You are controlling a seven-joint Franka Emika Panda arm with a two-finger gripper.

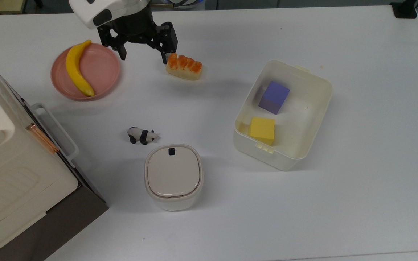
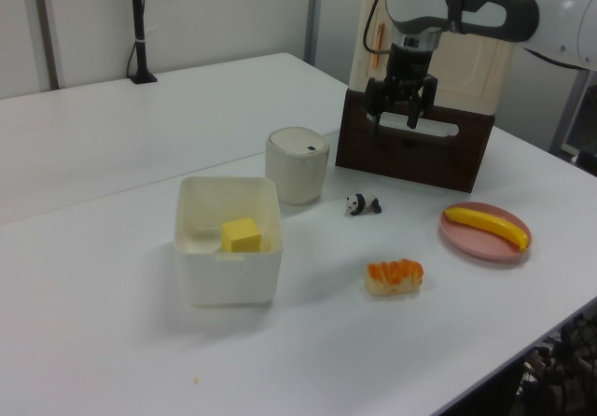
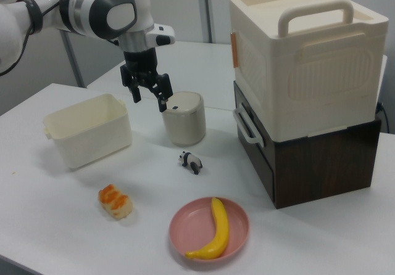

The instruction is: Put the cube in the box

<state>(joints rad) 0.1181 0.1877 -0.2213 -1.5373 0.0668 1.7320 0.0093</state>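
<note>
Inside the cream-white rounded-rectangular plastic box (image 1: 318, 90) rests the plain matte yellow cube (image 1: 262, 130), while the black two-finger gripper (image 1: 142, 58) hangs empty, its fingers spread apart, well away from it.

Seen in the top view, the yellow cube lies in the box's lower-left corner, against the wall that carries a pale yellow clip, with a matte purple cube (image 1: 274, 96) just above it in the same box and apart from it. The gripper hovers above the white table (image 1: 357, 181) between a pink round plate (image 1: 103, 69) holding a yellow banana (image 1: 75, 69) and a piece of orange-topped sushi (image 1: 184, 67). A small black-and-white panda figure (image 1: 142, 135) stands near a cream rounded lidded bin with a dark button (image 1: 173, 176), and a large cream case with a copper latch (image 1: 9, 174) sits on a dark brown base at the top view's left edge.
</note>
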